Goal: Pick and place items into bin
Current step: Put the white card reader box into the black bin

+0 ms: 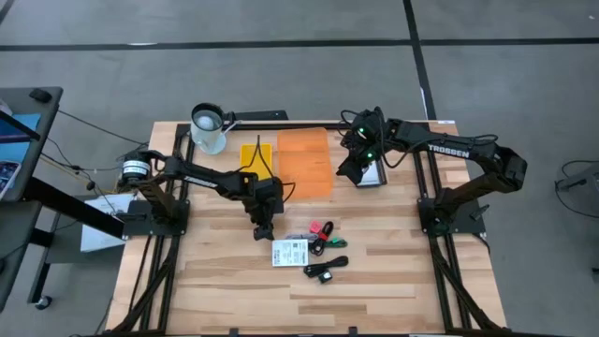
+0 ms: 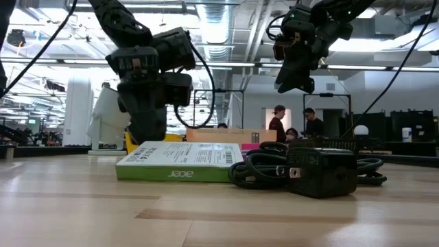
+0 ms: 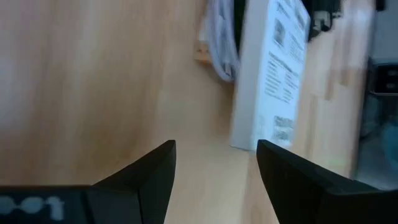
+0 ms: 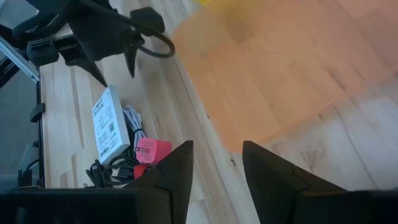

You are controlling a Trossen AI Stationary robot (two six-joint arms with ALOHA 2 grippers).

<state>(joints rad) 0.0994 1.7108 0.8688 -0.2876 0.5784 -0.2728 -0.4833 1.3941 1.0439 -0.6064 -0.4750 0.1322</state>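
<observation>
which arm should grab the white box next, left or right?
Left, likely. The left pincer hangs open right beside the white box, with the box just ahead in its wrist view. The right pincer, open and empty, is farther off by the orange bin.

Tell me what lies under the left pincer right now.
Under the open left pincer is bare wooden table, with the white box just ahead of its fingertips. The pincer holds nothing. Whatever the box covers cannot be seen.

Overhead, table-level, 2 wrist cameras.
</observation>
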